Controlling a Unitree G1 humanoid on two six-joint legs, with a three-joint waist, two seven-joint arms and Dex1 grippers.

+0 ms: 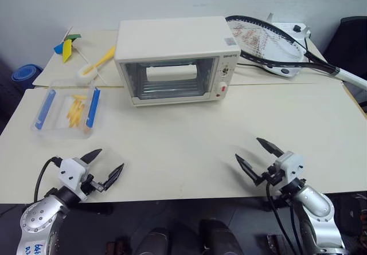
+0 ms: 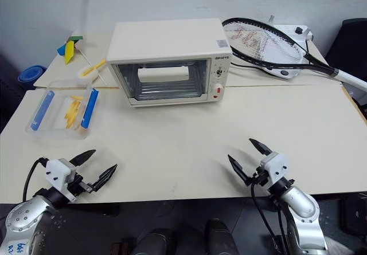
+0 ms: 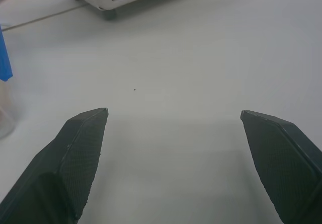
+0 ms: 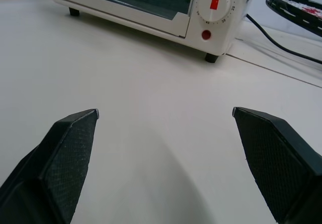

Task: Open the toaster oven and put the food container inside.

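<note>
The toaster oven point(image 1: 172, 60) faces the robot, door closed, long axis left-right; both grippers' fingers point(image 3: 75, 158) spread, empty.

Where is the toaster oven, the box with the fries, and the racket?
toaster oven point(image 1: 172, 37): left eye view, on its cream-white top.
food container point(image 1: 46, 109): left eye view, on its blue left clip.
racket point(image 1: 258, 37): left eye view, on its strings.

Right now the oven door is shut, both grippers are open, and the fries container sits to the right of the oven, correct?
Not quite: the food container sits left of the toaster oven, as the left eye view shows. Door shut, left gripper and right gripper open.
</note>
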